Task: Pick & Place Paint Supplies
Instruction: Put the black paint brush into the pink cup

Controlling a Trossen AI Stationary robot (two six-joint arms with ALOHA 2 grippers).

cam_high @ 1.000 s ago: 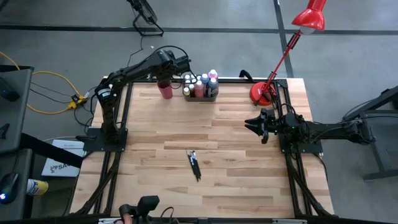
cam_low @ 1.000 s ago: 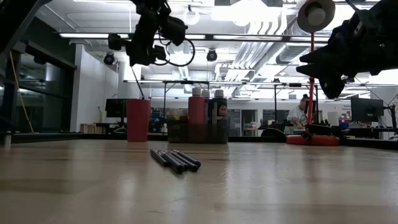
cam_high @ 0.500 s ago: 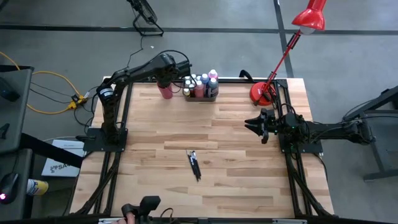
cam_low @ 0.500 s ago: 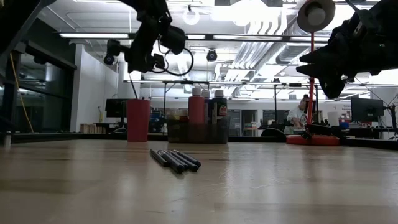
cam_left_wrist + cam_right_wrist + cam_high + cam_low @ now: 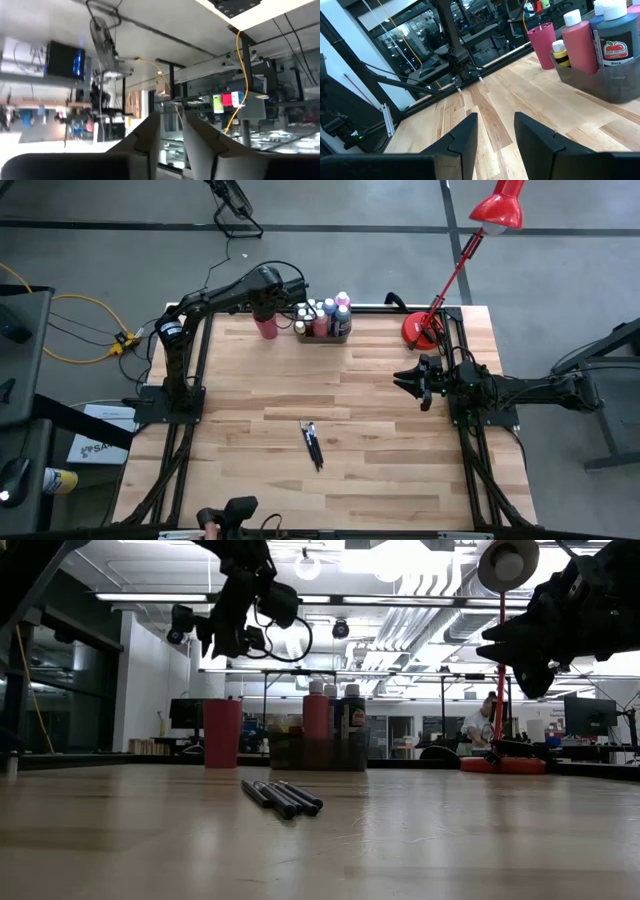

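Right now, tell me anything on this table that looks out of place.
Only the paintbrushes: a small bundle lying loose mid-table, far from the tray of paint bottles and the red cup at the back edge. Nothing looks spilled, tipped or broken.

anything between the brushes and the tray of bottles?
Nothing: bare wood between the brushes and the tray, clear in the high view.

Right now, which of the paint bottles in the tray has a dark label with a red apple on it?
The dark blue-grey bottle at the tray's end, beside the red bottle; its label reads "Black".
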